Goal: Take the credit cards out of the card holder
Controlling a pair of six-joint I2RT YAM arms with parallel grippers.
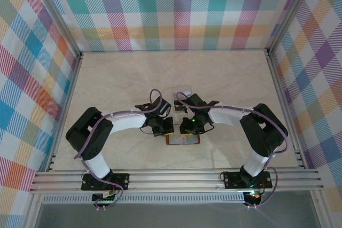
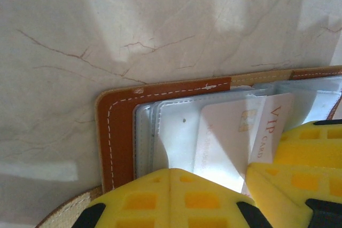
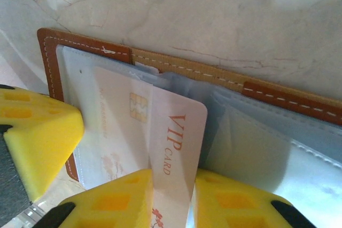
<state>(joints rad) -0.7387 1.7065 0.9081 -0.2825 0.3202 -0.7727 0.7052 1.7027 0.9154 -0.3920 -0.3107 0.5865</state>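
Note:
The card holder (image 1: 183, 140) lies open on the table, brown leather (image 2: 120, 126) with clear inner sleeves (image 3: 267, 142). A white credit card (image 3: 173, 126) printed "VIP CARD" sticks partly out of a sleeve, tilted up. My right gripper (image 3: 173, 185) is closing on the card's near end, one yellow finger on each face. My left gripper (image 2: 171, 172) is shut with nothing between its fingers, its tips resting on the sleeve at the holder's left end, beside the card (image 2: 235, 137). From above, both grippers (image 1: 164, 127) (image 1: 188, 127) meet over the holder.
A clear plastic rectangle (image 1: 182, 90) lies on the marble-patterned table just beyond the grippers. Plaid walls (image 1: 176, 9) enclose the back and both sides. A metal rail (image 1: 176, 177) runs along the near edge, close in front of the holder.

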